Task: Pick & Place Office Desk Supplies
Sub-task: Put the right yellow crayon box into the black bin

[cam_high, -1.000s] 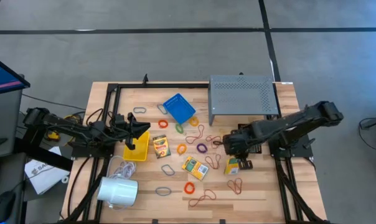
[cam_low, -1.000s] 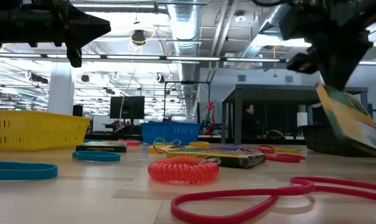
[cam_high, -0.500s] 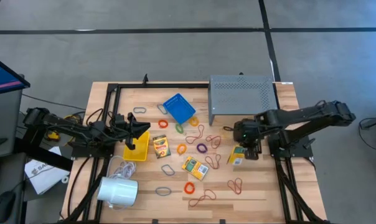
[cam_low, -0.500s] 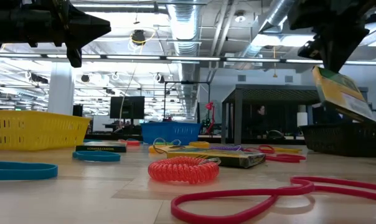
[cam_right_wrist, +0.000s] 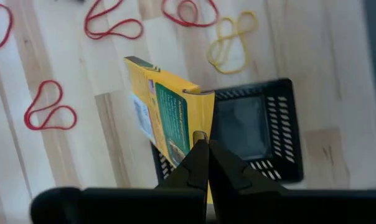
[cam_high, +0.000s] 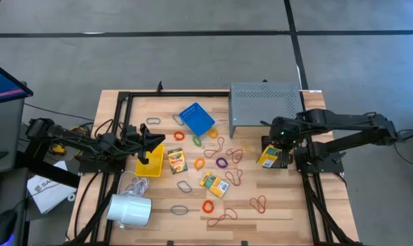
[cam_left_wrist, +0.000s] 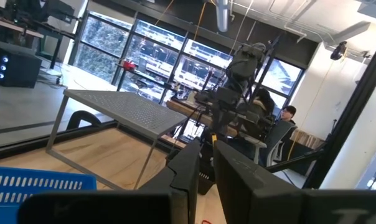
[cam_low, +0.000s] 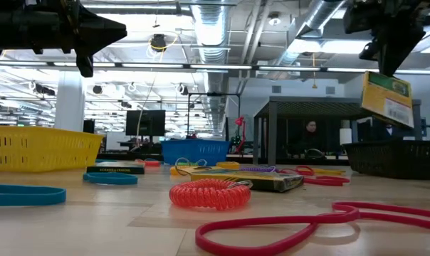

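Note:
My right gripper [cam_high: 280, 139] is shut on a yellow-green crayon box [cam_high: 269, 156], which hangs over a black mesh tray [cam_right_wrist: 253, 134] near the table's right edge. In the low view the box [cam_low: 387, 99] is well above the table, under the gripper [cam_low: 387, 44]. Two more crayon boxes [cam_high: 177, 160] [cam_high: 214, 184] lie flat among rubber bands [cam_high: 221, 162]. My left gripper [cam_high: 150, 141] waits above the yellow bin [cam_high: 149, 166] with its fingers a narrow gap apart. My right gripper pinches the crayon box by its upper end [cam_right_wrist: 192, 118] between the two fingers [cam_right_wrist: 198, 155], coming from above and pointing down. The box is lifted clear and hangs below the fingers, slightly tilted, over the black tray.
A grey perforated shelf [cam_high: 267, 104] stands at the far right, just beyond the right gripper. A blue tray [cam_high: 197, 118] sits far centre, and a white cylinder with a cord [cam_high: 130, 210] lies near left. Red bands [cam_high: 259, 203] and a coiled band [cam_low: 209, 193] lie near the front.
My right gripper has carried the crayon box up and toward the table's right and far edges, from just beside the black tray to above it. The box has risen clear and now hangs less tilted.

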